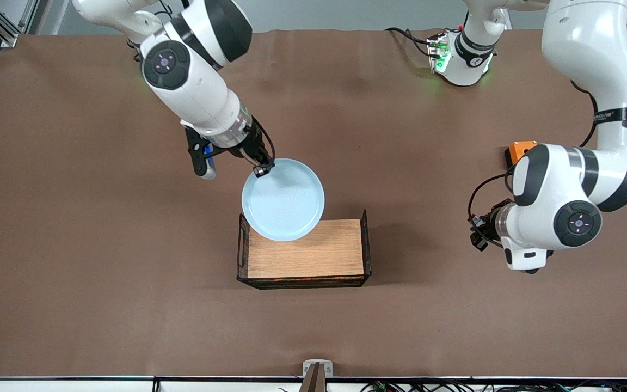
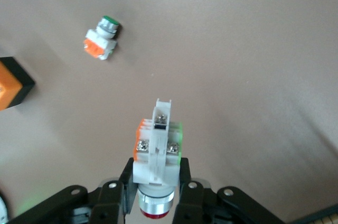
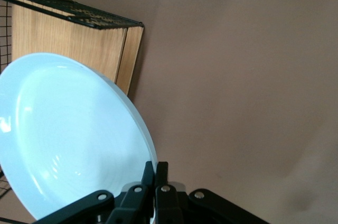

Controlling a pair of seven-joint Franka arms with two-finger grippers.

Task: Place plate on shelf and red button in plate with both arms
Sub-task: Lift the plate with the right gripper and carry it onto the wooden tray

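Observation:
The pale blue plate point(image 1: 283, 199) hangs tilted in the air over the corner of the wooden tray point(image 1: 313, 256) toward the right arm's end. My right gripper point(image 1: 262, 170) is shut on its rim. In the right wrist view, the plate point(image 3: 68, 134) fills one side and the right gripper point(image 3: 161, 174) pinches its edge. My left gripper point(image 1: 478, 231) is over bare table toward the left arm's end. In the left wrist view, the left gripper point(image 2: 156, 182) is shut on the red button point(image 2: 157, 152), a white-grey switch piece whose dark red end sits between the fingers.
The tray has black wire walls point(image 1: 366, 239) and also shows in the right wrist view point(image 3: 63, 39). A small white piece with an orange side and green cap point(image 2: 101, 37) lies on the table. An orange box point(image 1: 520, 149) stands by the left arm, and also shows in the left wrist view point(image 2: 8, 84).

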